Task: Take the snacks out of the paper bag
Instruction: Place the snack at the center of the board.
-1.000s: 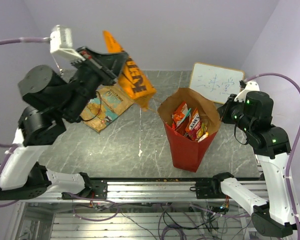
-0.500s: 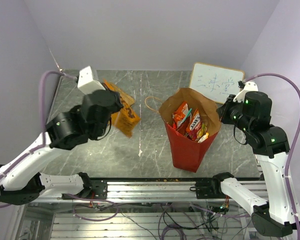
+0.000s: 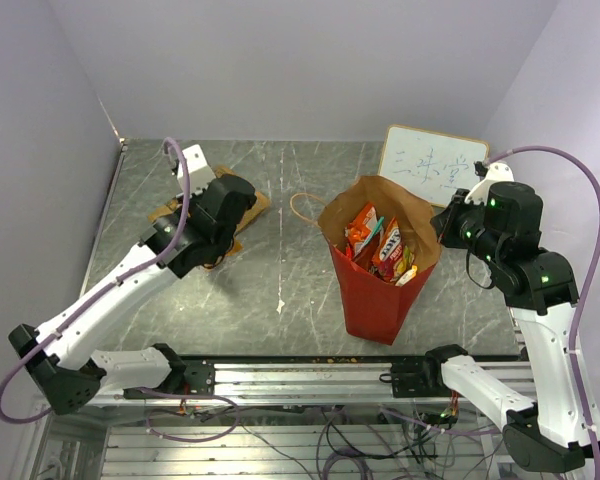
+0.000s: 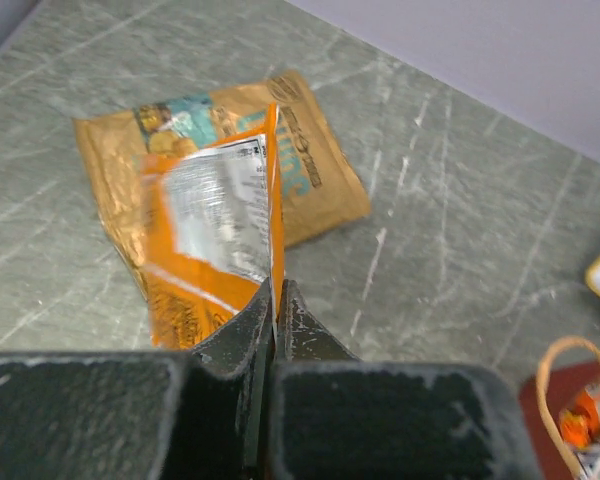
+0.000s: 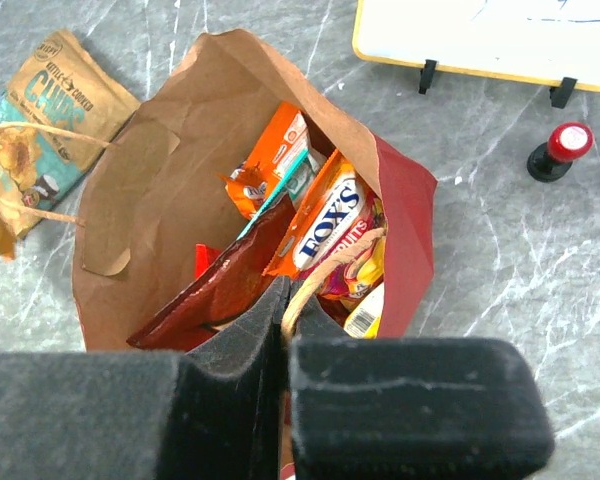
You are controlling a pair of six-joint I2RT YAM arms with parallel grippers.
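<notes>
Left claw: my left claw [image 4: 277,290] pinches the near edge of a crinkled orange foil snack packet [image 4: 210,230], with the fingers pressed tight on its seam.
Ahead of the left claw: the orange packet stretches away from my fingertips and overlaps a flat tan kraft snack pack with a teal label [image 4: 315,175]. The tan pack lies on the grey marbled table [image 4: 450,230]. I cannot tell whether the two packets touch.
Right claw: my right claw [image 5: 285,295] is squeezed together on the cord handle of the tall paper bag, red outside and brown inside [image 5: 150,190]. The bag stands upright and open directly below my fingertips.
Handle: a thin tan cord loop [image 5: 325,265] curves up from my right fingertips.
Inside the bag: still packed just beyond the right claw are a dark red foil packet [image 5: 225,285], an orange-and-white FOX'S packet [image 5: 330,220], a small orange packet [image 5: 275,160] and a yellow packet [image 5: 365,275].
Far right of the right claw: a white writing board with a yellow frame [image 5: 480,30] stands past the bag, and a small red-capped black object [image 5: 558,152] stands beside it.
</notes>
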